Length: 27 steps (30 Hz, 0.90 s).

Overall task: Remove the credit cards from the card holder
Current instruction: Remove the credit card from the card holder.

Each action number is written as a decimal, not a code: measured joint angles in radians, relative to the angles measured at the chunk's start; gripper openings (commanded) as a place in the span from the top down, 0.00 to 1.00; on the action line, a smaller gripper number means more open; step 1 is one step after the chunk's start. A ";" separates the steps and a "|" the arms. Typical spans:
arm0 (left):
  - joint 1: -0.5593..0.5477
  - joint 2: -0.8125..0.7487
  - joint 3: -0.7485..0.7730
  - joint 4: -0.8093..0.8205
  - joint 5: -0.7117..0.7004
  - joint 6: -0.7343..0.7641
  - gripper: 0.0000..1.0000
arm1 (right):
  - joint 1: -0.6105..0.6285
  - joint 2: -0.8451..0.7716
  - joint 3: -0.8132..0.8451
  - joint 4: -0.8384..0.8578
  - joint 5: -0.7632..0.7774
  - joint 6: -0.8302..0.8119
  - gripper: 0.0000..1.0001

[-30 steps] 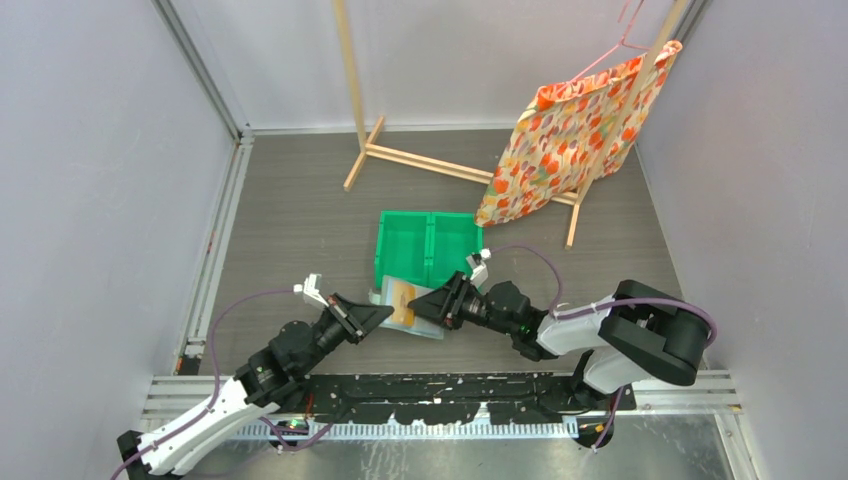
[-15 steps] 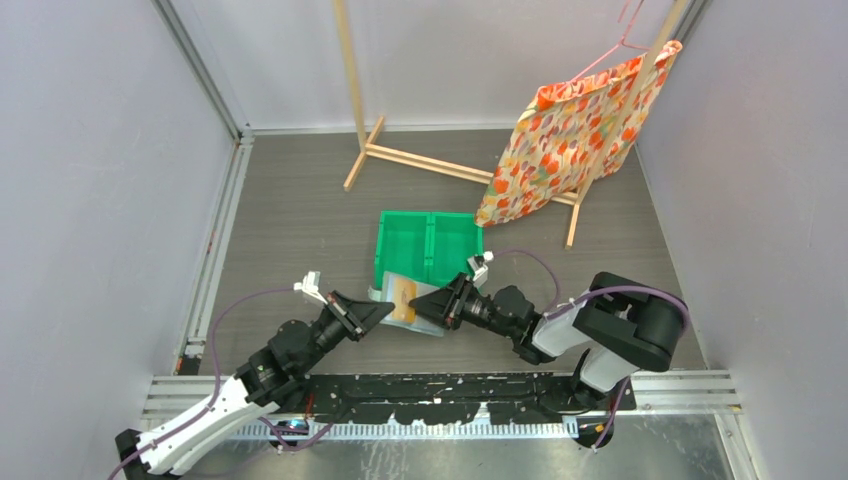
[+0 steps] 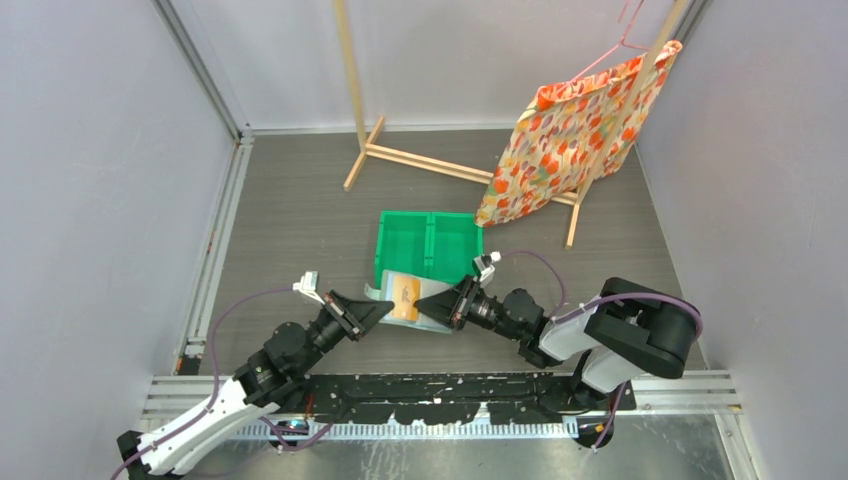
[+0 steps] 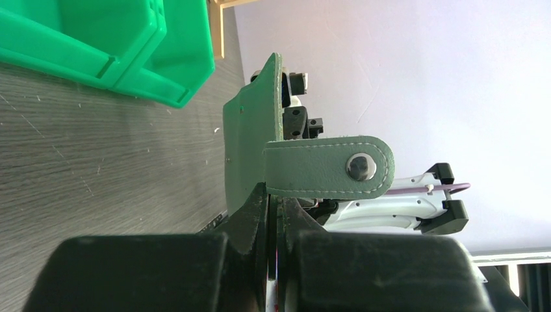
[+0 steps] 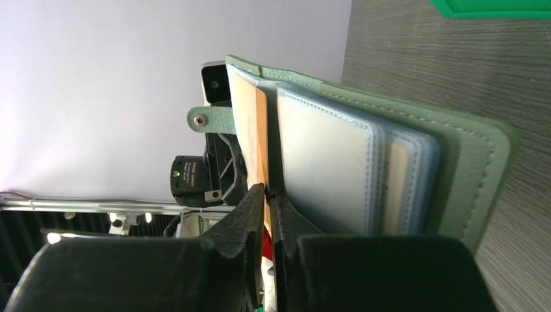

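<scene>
The card holder, grey-green outside and pale blue-grey inside, is held open and off the table between my two grippers, just in front of the green bin. My left gripper is shut on its green cover, below the snap strap. My right gripper is shut on the edge of an orange credit card that stands out of the holder's inner slots. Another tan card sits in a slot further in. The green cover lies behind them.
The green two-compartment bin also shows in the left wrist view. A wooden rack stands at the back, with a flowered orange cloth on a pink hanger at the back right. Grey walls close in both sides.
The card holder and both gripper tips have risen slightly. The right arm's elbow has swung a little. The left grip has stayed shut, and the right gripper has closed.
</scene>
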 measured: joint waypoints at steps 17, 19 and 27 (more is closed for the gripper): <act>0.000 -0.006 0.000 0.001 -0.002 -0.004 1.00 | 0.000 -0.006 0.029 -0.003 -0.023 -0.008 0.99; 0.000 -0.006 0.000 0.000 -0.004 -0.004 0.99 | 0.000 -0.006 0.030 -0.002 -0.023 -0.010 0.99; -0.002 -0.006 0.000 -0.028 -0.005 -0.002 0.99 | -0.012 -0.034 -0.053 0.013 0.002 -0.008 0.99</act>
